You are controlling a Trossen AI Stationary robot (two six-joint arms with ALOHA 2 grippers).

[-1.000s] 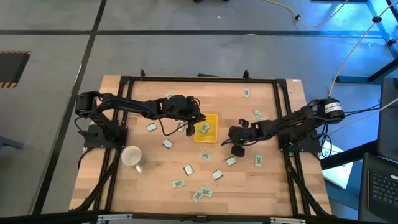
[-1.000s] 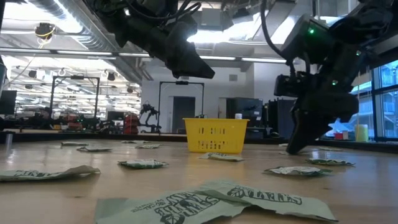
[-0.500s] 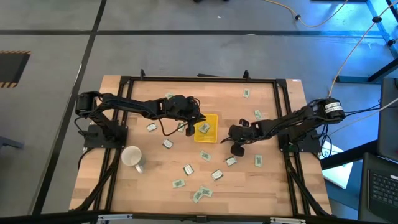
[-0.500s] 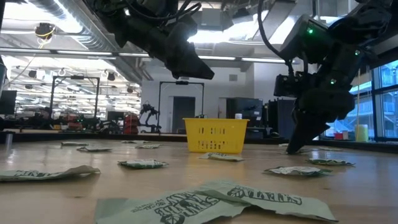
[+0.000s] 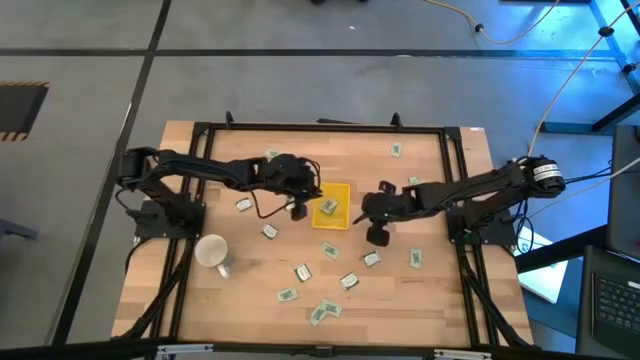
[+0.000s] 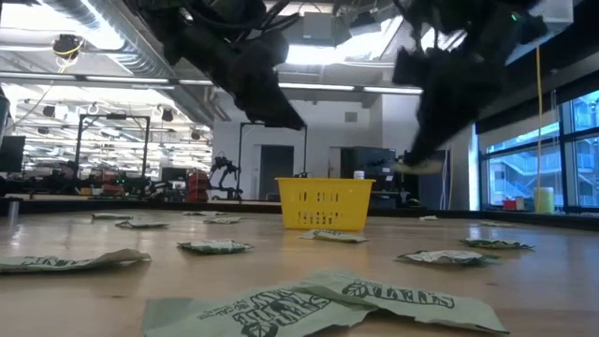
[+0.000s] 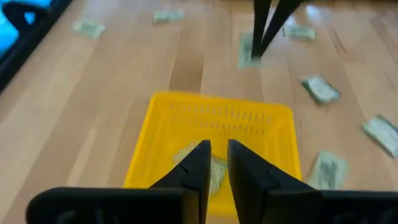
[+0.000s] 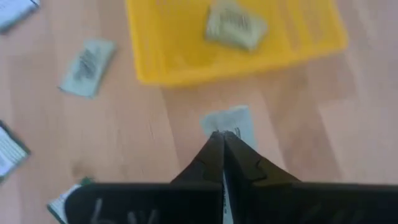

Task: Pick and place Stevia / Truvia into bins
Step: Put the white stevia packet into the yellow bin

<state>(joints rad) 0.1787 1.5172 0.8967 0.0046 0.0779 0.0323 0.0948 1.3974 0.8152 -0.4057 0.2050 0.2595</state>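
Observation:
The yellow tray (image 5: 336, 190) sits mid-table and holds a Stevia packet (image 7: 214, 171), also seen in the right wrist view (image 8: 236, 25). Several more packets lie flat on the wood, most toward the near edge (image 5: 325, 310). My left gripper (image 7: 218, 149) hovers over the tray's left side (image 5: 300, 203), narrowly open and empty. My right gripper (image 8: 222, 134) is in the air just right of the tray (image 5: 368, 212) and is shut on one packet (image 6: 418, 167). My right gripper pinches a Stevia packet by one edge (image 8: 227, 129) between its two fingertips, slanting down from the table's right side. The packet is lifted clear of the table and sticks out past the fingertips toward the tray.
A white mug (image 5: 212, 252) stands near the left front. Loose packets lie around the tray on both sides (image 5: 243, 204) (image 5: 371, 259) and near the far right corner (image 5: 396, 150). A black frame (image 5: 320, 127) borders the table.
My right gripper has risen from the table with a packet in its shut fingers and has moved left toward the yellow tray; the packet is now lifted clear. My left gripper has drawn back slightly from over the tray toward the table's left.

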